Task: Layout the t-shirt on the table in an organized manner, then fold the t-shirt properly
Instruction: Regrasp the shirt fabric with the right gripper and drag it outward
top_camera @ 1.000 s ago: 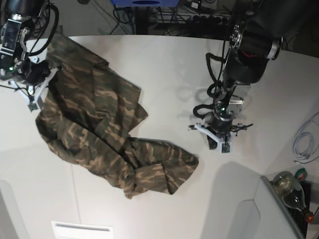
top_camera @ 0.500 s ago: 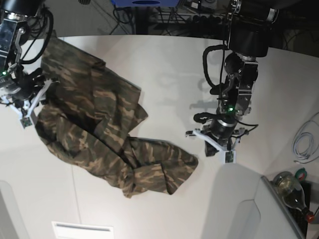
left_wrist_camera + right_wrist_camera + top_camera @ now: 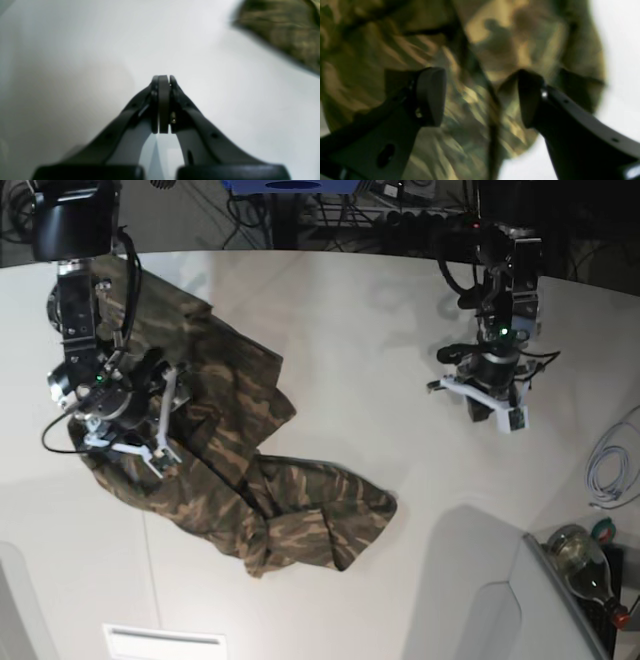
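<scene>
table (image 3: 340,330): white top, filling most of the base view.
t-shirt (image 3: 240,470): camouflage cloth, crumpled, lying on the table from 10 o'clock down to 6 o'clock of centre.
right gripper (image 3: 480,97): over the shirt at 9 o'clock; jaws stand well apart, cloth shows in the gap between them, nothing clamped.
left gripper (image 3: 163,80): above bare table at 2 o'clock, well apart from the shirt; jaws pressed together, holding nothing.
</scene>
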Tool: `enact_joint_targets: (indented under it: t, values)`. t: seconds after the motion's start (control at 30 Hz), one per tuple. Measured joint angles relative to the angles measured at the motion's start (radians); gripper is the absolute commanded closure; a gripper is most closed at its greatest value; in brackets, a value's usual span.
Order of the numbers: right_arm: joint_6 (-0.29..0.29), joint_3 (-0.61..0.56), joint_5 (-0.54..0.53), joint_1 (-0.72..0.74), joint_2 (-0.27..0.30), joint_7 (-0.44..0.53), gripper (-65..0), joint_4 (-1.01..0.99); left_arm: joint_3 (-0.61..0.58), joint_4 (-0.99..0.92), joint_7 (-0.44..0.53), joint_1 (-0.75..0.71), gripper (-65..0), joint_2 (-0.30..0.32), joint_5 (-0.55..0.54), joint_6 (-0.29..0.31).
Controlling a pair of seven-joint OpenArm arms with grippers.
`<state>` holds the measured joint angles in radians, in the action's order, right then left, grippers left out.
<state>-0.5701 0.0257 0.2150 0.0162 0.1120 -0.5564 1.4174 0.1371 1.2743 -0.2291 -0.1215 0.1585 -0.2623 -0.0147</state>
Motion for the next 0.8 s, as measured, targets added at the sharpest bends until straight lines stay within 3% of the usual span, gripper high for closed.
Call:
enact_joint_targets:
  t: [0.1,0.17,0.23,0.6,0.8]
  values:
    - [-0.008,-0.002,0.037,0.024,-0.016,0.06,-31.5,-0.068,0.039,0.021,-0.01,-0.044,0.0,-0.001,0.0,0.002]
    - [-0.008,-0.002,0.053,0.048,-0.009,0.057,-18.0,-0.104,0.053,0.036,-0.003,-0.057,0.0,-0.003,0.001,0.004]
    - [-0.007,0.0,0.055,0.061,-0.004,0.056,-0.3,-0.12,0.059,0.036,0.002,-0.068,0.0,-0.003,-0.001,0.011]
    - [-0.007,-0.011,0.051,0.067,0.005,0.049,-0.3,0.087,0.089,0.059,0.0,-0.123,0.0,-0.003,-0.001,0.011]
    - [-0.01,-0.01,0.055,0.159,0.04,0.002,-0.5,0.111,0.087,0.097,0.0,-0.142,0.0,-0.003,-0.001,0.011]
